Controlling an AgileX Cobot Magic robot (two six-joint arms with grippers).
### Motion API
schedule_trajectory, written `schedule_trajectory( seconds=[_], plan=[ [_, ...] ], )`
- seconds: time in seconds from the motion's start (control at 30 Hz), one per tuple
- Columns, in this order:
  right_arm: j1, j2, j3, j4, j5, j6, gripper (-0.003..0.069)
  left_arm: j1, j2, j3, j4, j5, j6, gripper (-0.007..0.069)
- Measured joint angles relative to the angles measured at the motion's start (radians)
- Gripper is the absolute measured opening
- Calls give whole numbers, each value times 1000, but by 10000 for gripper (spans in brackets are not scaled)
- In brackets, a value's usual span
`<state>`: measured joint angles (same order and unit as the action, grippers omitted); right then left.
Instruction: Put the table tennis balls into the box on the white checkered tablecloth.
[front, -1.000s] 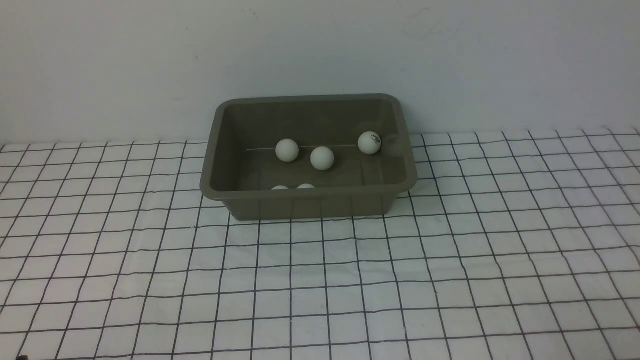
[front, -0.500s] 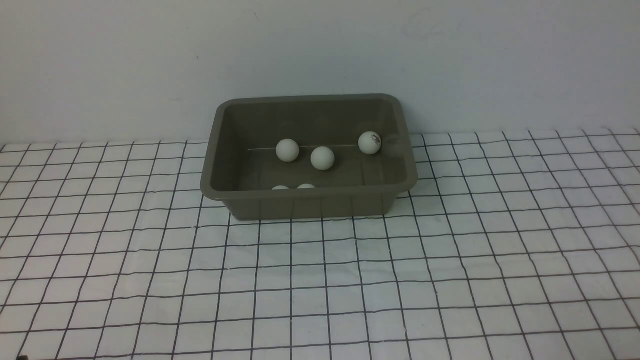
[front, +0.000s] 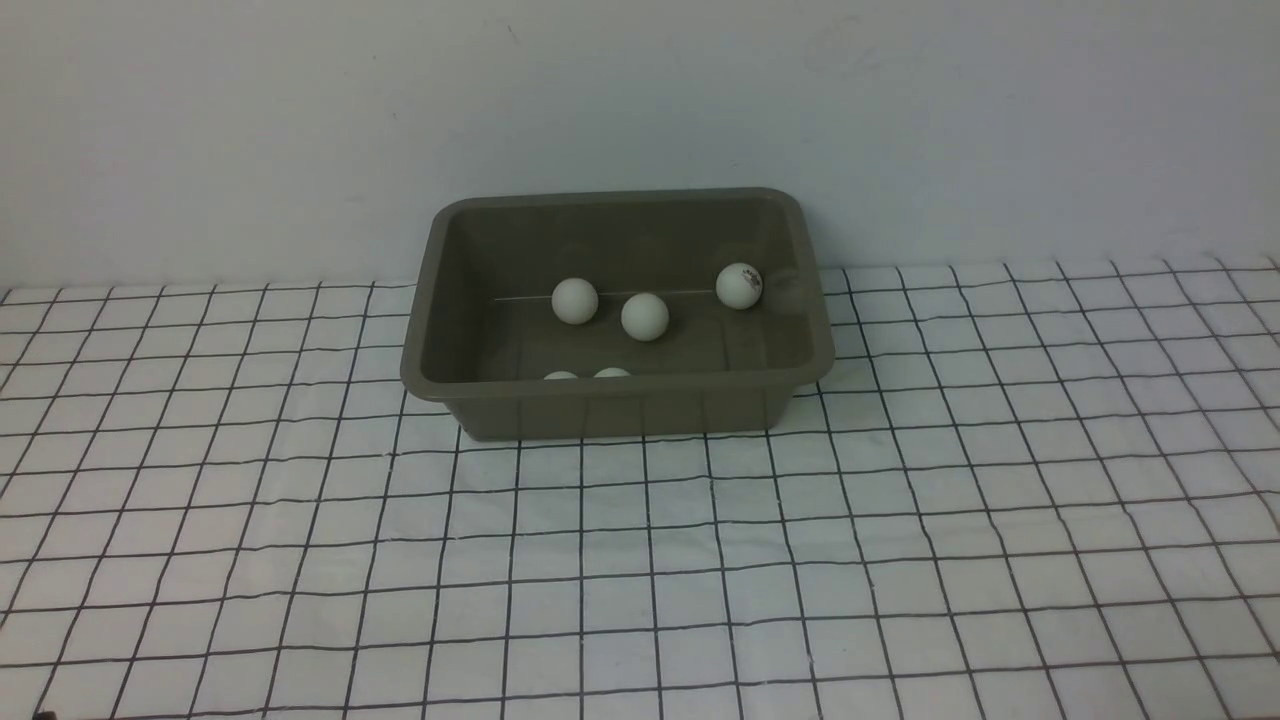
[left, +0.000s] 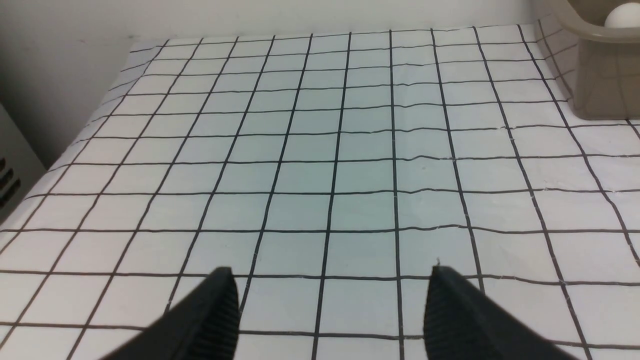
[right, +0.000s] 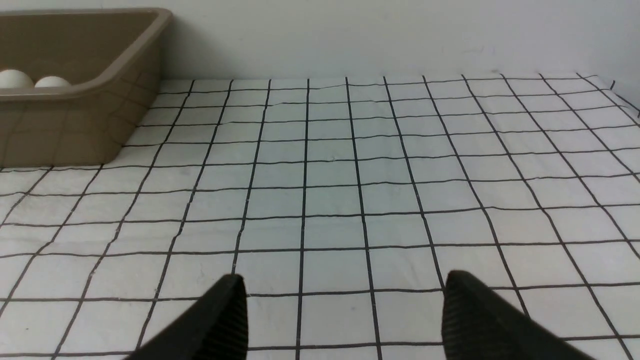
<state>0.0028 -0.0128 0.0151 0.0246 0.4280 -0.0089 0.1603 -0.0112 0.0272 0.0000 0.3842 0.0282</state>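
Five balls: we count five table tennis balls (front: 644, 316) inside the box (front: 617, 405) — three in full view toward its far wall, two peeking over the near rim.
Marked ball: the one nearest the box's right wall (front: 739, 285) carries a small dark-red print.
Box: olive-brown tub with a flared rim, standing upright on the white checkered tablecloth (front: 640, 560), close to the back wall.
Tablecloth: thin black grid, slightly wrinkled, covering the tabletop; we see no ball lying on it in any view.
Left gripper (left: 330, 305): jaws spread wide, nothing between them, hovering over bare cloth — the box corner (left: 602, 75) and one ball (left: 622, 15) show at the edge of its wrist view.
Right gripper (right: 342, 312): jaws likewise spread and empty above the cloth, with the box (right: 75, 125) and two balls (right: 30, 80) well apart from it.
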Motion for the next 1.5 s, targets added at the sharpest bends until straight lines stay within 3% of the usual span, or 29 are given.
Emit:
schedule_trajectory(
  seconds=[0.4,1.5],
  plan=[
    [0,0,2,1,-14,-60,474,0,0,0,0,0,0,450],
    [0,0,2,1,-17,-48,474,0,0,0,0,0,2,450]
  ],
)
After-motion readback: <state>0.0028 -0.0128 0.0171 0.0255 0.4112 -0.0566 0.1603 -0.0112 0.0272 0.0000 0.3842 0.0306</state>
